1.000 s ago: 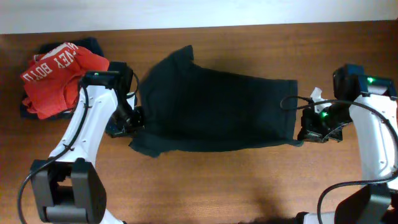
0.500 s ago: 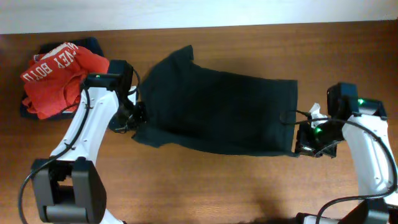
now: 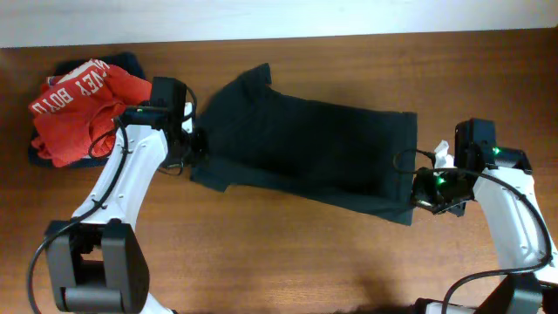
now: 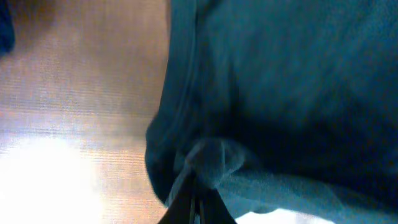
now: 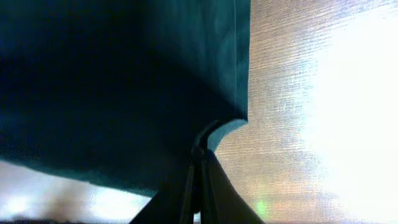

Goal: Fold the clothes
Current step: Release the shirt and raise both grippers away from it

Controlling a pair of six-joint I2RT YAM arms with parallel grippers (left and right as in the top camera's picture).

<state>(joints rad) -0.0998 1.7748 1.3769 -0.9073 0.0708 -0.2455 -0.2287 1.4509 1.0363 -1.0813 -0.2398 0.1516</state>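
Black clothes half-hide left claw, right claw

plain black clothes, orange-red shirt with white lettering, brown wood-grain table

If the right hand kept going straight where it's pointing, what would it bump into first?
Probably the black shirt itself: the right hand is pinching its edge, with more fabric spreading ahead.

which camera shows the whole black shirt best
Overhead: the black shirt lies spread out there, with its whole outline visible. The left wrist and right wrist views each show only a dark close-up of one edge pinched in shut jaws.
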